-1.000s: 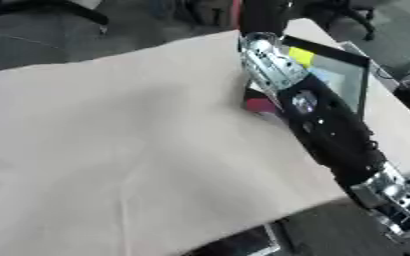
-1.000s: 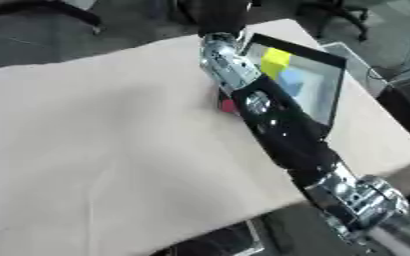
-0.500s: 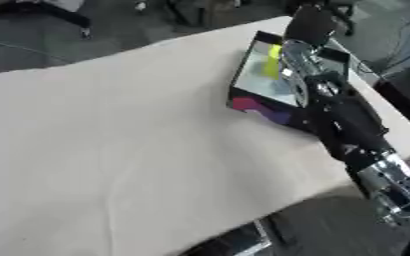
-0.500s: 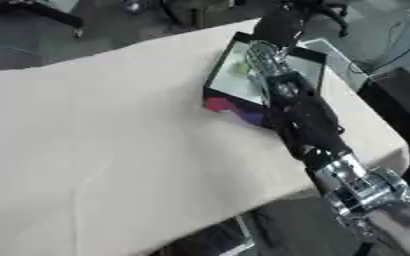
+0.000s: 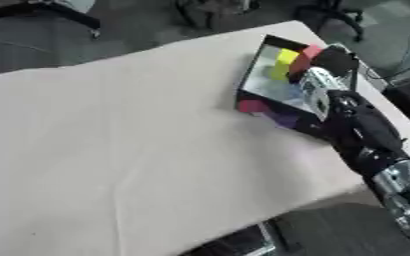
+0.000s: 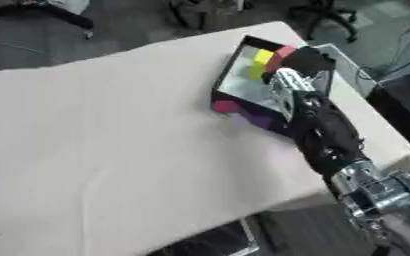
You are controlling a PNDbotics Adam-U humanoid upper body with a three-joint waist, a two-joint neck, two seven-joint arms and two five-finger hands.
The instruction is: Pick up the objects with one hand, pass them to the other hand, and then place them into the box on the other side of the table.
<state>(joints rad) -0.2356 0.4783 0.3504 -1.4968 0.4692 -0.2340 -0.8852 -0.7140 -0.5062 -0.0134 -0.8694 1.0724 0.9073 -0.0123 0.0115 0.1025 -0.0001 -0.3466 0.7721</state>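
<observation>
A shallow black-rimmed box (image 5: pixel 251 70) with a magenta and purple front wall lies at the table's right side. A yellow block (image 5: pixel 285 58) lies at its far end, and a red piece (image 5: pixel 312 51) is at my right hand's fingers. My right arm comes in from the lower right and stretches across the box. My right hand (image 5: pixel 334 60) shows as a dark shape over the box's far right corner, next to the red piece. I cannot tell whether it touches or holds the piece. My left hand shows in neither view.
A cream cloth (image 5: pixel 112 130) covers the table, which drops off just right of the box and along the bottom edge. Chairs and dark floor lie beyond the far edge.
The whole picture has shifted, so my head has moved. My right hand has gone to its far right corner.
</observation>
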